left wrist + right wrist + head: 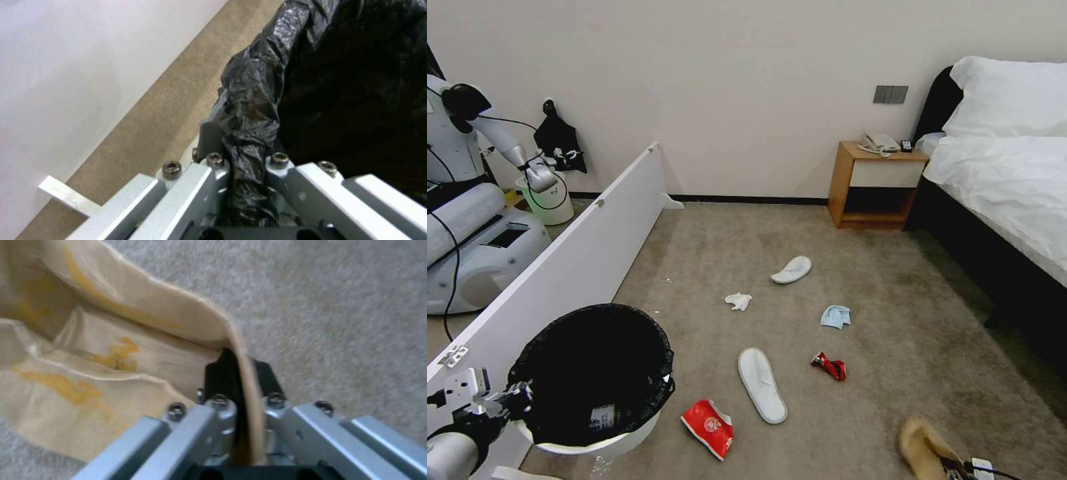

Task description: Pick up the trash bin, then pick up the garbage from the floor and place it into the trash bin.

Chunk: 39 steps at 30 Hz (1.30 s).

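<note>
R gripper [242, 380] clenched on paper bag [111, 350] edge at 5 o'clock: lift w/o tearing, carry over to trash bin [594, 373] at 7 o'clock, held by L gripper [247, 160] clamped on rim.

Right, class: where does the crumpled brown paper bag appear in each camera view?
Head view: the paper bag sits at the bottom right edge, over the carpet.
Right wrist view: the bag's edge is pinched in the right gripper, with carpet behind it.
Left wrist view: a different subject, the left gripper shut on the trash bin at its black-lined rim.
Shared landmark: the beige carpet.
</note>
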{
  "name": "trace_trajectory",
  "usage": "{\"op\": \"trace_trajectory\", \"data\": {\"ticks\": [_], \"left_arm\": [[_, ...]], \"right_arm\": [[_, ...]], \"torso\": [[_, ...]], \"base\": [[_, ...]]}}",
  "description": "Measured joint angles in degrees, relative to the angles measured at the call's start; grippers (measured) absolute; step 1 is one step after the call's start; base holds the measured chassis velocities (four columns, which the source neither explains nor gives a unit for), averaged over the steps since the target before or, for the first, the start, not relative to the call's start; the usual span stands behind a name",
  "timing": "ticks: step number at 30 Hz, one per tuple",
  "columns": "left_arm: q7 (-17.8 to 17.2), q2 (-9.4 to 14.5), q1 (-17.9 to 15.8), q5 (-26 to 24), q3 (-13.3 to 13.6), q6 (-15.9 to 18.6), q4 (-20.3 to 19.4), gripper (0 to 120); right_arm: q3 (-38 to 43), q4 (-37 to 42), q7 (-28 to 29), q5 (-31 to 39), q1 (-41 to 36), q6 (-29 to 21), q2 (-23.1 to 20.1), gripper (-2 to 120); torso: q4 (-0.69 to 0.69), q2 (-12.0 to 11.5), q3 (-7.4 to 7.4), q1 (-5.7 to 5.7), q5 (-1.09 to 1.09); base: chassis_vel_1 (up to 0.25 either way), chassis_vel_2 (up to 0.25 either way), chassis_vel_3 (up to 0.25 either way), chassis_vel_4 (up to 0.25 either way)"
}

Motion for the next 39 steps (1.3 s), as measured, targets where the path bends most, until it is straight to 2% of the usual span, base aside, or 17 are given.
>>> {"op": "trace_trajectory", "data": {"ticks": [8,11,15,17,18,20,21,23,27,32,37,39], "left_arm": [[0.07,0.86,-0.71,-0.54,0.49,0.01,0.23,2],[0.09,0.86,-1.08,-0.58,1.75,0.02,0.14,2],[0.10,0.89,-1.09,-0.59,2.41,0.03,-0.05,2],[0.16,1.12,-0.59,-0.62,2.97,0.05,-0.27,2],[0.16,1.12,-0.59,-0.62,2.97,0.05,-0.27,2],[0.35,1.29,0.17,-0.60,3.70,0.12,-0.59,2],[0.35,1.29,0.17,-0.60,3.70,0.12,-0.59,2],[0.40,1.34,0.76,-0.29,4.53,0.15,-0.94,2],[0.49,1.47,1.23,-0.07,5.21,0.21,-1.39,2],[0.47,1.96,1.69,0.09,6.45,0.23,-2.36,2],[0.48,1.94,2.75,0.66,7.29,0.25,-2.75,2],[0.46,1.49,3.18,1.01,7.90,0.26,-3.04,2]], "right_arm": [[2.86,4.10,0.84,0.05,-2.07,0.90,-0.87,0],[5.89,11.17,1.07,0.77,-4.69,1.11,-1.59,0],[7.73,16.45,1.11,1.31,-6.44,1.49,-2.05,0],[9.54,22.06,1.11,1.76,-7.69,2.15,-2.50,0],[9.54,22.06,1.11,1.76,-7.69,2.15,-2.50,0],[11.25,30.11,1.13,3.06,-8.73,2.62,-3.16,0],[11.25,30.11,1.13,3.06,-8.73,2.62,-3.16,0],[12.52,37.47,1.38,4.57,-9.18,2.41,-4.05,0],[13.11,42.63,1.63,6.44,-9.41,1.76,-5.10,0],[12.98,54.83,1.61,12.83,-9.08,1.29,-9.74,0],[10.51,60.46,1.51,17.87,-5.84,2.00,-13.43,0],[7.00,62.44,1.75,20.37,-1.97,2.27,-15.83,0]], "torso": [[0.00,0.00,0.00,0.00,0.00],[-0.01,0.00,0.00,0.00,0.00],[-0.01,0.00,0.00,0.00,0.00],[-0.02,0.00,0.00,0.00,-0.01],[-0.02,0.00,0.00,0.00,-0.01],[0.00,0.00,0.00,0.00,0.00],[0.00,0.00,0.00,0.00,0.00],[0.01,0.00,0.00,0.00,-0.02],[0.00,0.00,0.00,0.00,0.00],[-0.02,0.00,0.00,0.00,-0.02],[0.01,0.00,0.00,0.00,-0.01],[0.00,0.00,0.00,0.00,-0.01]], "base": [[0.000,0.000,0.000,0.000],[0.000,0.000,0.000,0.000],[0.000,0.000,0.000,0.000],[0.000,0.000,0.000,0.000],[0.000,0.000,0.000,0.000],[0.000,0.000,0.000,0.000],[0.000,0.000,0.000,0.000],[0.000,0.000,0.000,0.000],[0.000,0.000,0.000,0.000],[0.000,0.000,0.000,0.000],[0.000,0.000,0.000,0.000],[0.000,0.000,0.000,0.000]]}}
